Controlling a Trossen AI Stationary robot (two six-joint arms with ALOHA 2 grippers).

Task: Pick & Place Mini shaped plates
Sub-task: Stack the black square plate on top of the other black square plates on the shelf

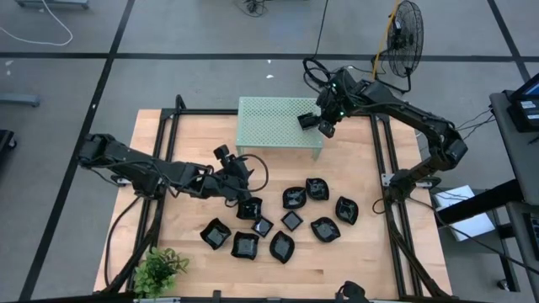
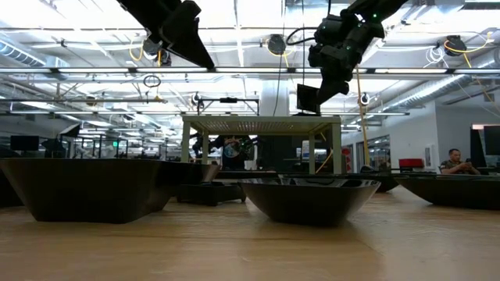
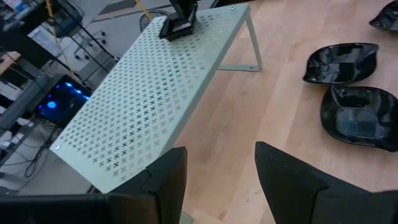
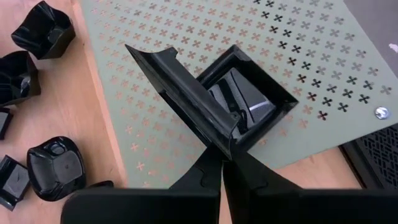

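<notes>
Several glossy black mini plates [image 1: 291, 220] rest on their bases on the near half of the wooden table; three of them [image 3: 342, 62] show in the left wrist view. My right gripper [image 1: 324, 124] is over the right end of the pale green perforated stand [image 1: 274, 118], shut on a square black plate [image 4: 239, 102]. In the low view that plate [image 2: 308, 98] hangs just above the stand's top [image 2: 262, 119]. My left gripper [image 3: 221, 186] is open and hovers over bare wood between the stand and the plates, beside one plate [image 1: 248, 208]. My right gripper pinches one side wall of the square plate at its rim [image 4: 214, 134] between the two shut fingers, coming from above. The plate hangs tilted below the fingers, its edge facing the wrist camera. Whether its lower edge touches the stand, I cannot tell.
A small green plant [image 1: 160, 268] stands at the table's near left corner. Black frame rails [image 1: 383, 168] run along both sides of the table. A fan [image 1: 404, 38] stands beyond the far edge. A person [image 2: 453, 160] sits far off in the room.
</notes>
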